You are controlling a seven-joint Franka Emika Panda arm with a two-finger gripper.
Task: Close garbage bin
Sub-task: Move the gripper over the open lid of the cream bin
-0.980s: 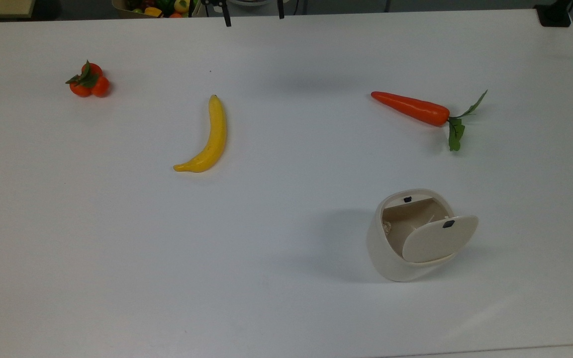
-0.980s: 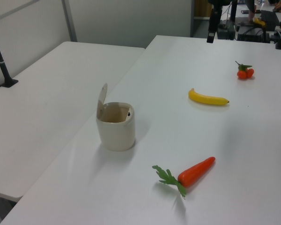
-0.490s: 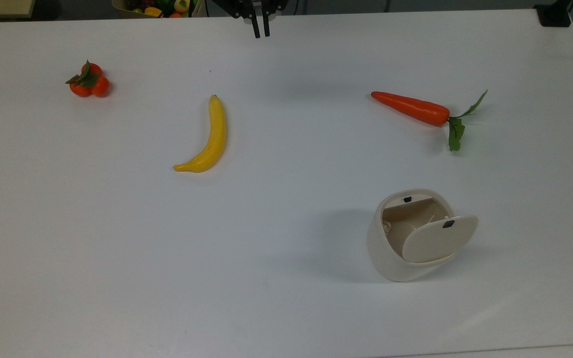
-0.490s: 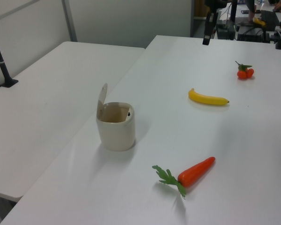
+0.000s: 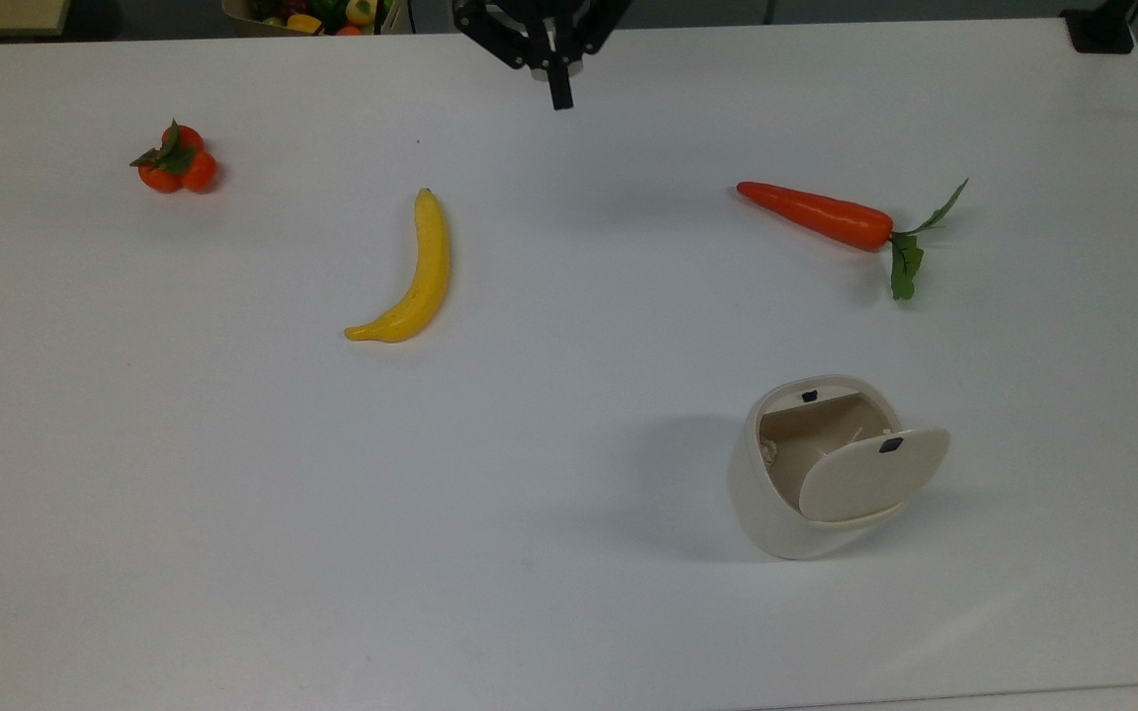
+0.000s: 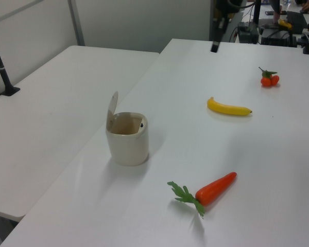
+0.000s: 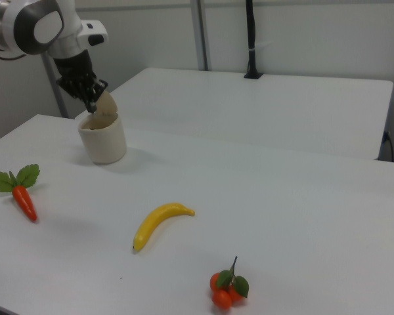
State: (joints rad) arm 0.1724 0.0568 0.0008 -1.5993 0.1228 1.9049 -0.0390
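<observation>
The garbage bin (image 5: 776, 518) is a small cream-white tub standing at the near right of the table in the top view. Its flat lid (image 5: 873, 474) with a small black mark is hinged up, and the beige inside shows. The left view has the bin (image 6: 127, 146) with its lid (image 6: 112, 106) upright. My black gripper (image 5: 560, 97) hangs at the table's far edge in the top view, far from the bin, with its fingers pressed together and nothing between them. It also shows in the left view (image 6: 215, 48). In the right view the gripper (image 7: 90, 105) lines up with the bin (image 7: 105, 143).
A banana (image 5: 413, 276) lies mid-table, a carrot (image 5: 816, 214) to the top view's right and a bunch of small tomatoes (image 5: 177, 161) at the far left. A box of fruit (image 5: 312, 14) sits beyond the table's far edge. A second white table (image 6: 51, 113) adjoins.
The gripper's fingers, wide apart a second ago, have come together. The gripper has moved in over the table's far edge, toward the top view's right. The bin is unchanged.
</observation>
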